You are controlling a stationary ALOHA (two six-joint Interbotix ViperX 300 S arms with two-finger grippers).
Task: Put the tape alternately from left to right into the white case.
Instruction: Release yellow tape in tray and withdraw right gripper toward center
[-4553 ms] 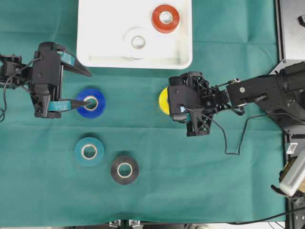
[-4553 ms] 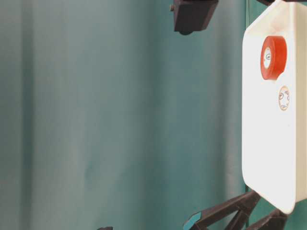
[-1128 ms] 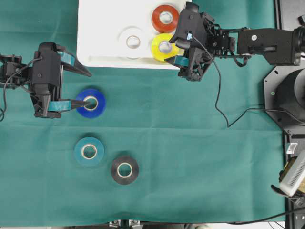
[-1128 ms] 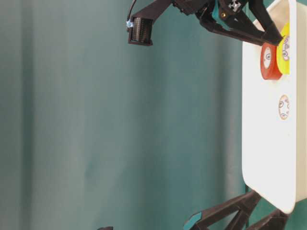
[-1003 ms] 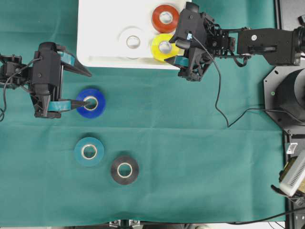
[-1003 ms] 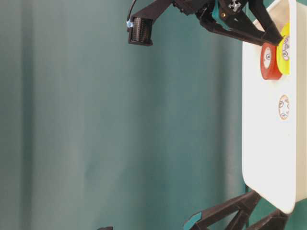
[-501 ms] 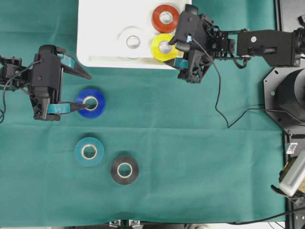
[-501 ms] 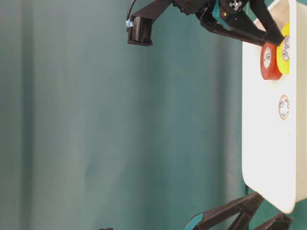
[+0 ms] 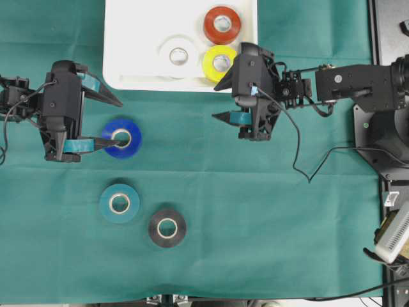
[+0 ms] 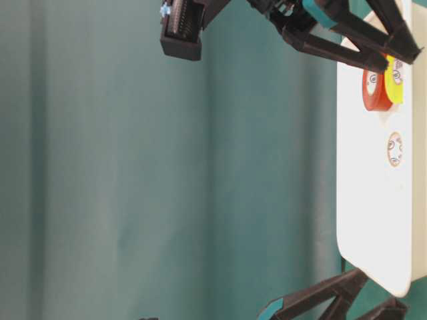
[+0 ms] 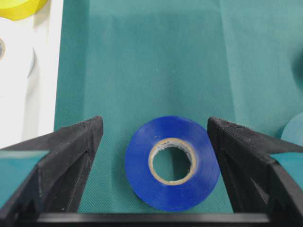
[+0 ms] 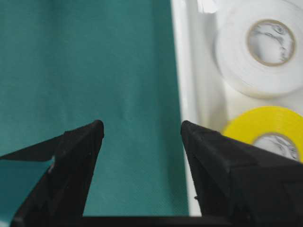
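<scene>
Black fingers of my left gripper (image 9: 108, 119) are spread wide and hold nothing; in the left wrist view they stand on either side of the blue roll (image 11: 172, 162), with green cloth showing between the left finger and the roll. From overhead the blue roll (image 9: 121, 138) lies flat at middle left of the frame, and one finger tip reaches over its core.

My right gripper (image 9: 218, 98) is also spread and grips nothing. It hangs at upper centre of the overhead frame, just below the case (image 9: 128, 57), one finger over the case's lower rim beside the yellow roll (image 9: 219, 62), the other over the cloth (image 9: 268, 211). In the right wrist view only cloth and the case's rim lie between my fingers (image 12: 71, 170).

Inside the case, at the top of the overhead frame, three rolls lie flat: the white roll (image 9: 178, 56) left of the yellow one, and the red roll (image 9: 222, 24) above the yellow.

At lower left, on the cloth, lie the teal roll (image 9: 119, 203) and, just to its lower right, the black roll (image 9: 167, 227).
</scene>
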